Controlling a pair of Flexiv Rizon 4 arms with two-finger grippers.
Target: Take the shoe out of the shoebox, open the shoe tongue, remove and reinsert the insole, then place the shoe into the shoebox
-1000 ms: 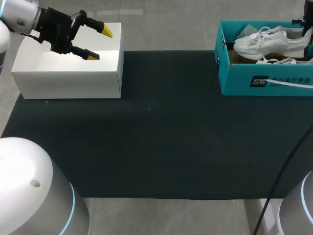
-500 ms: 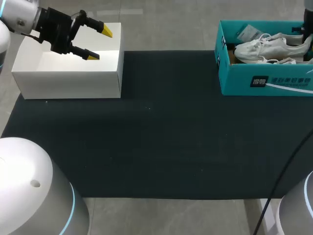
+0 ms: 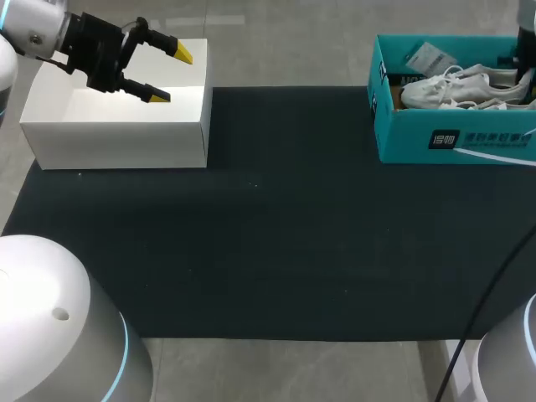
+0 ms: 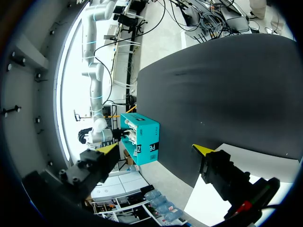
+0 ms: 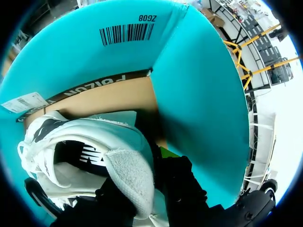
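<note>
Right claw (image 5: 142, 165) grips the white shoe (image 5: 85, 142) by its heel inside the teal shoebox (image 3: 452, 138). Only the right wrist view shows this hold, since the head view cuts that claw off at its edge. Left claw (image 3: 171, 75) hangs released above a white box (image 3: 117, 134), well apart from the shoebox.

Bright, even overhead light glares off the white box (image 3: 117, 144), with soft shadows on the mat (image 3: 276, 234).
</note>
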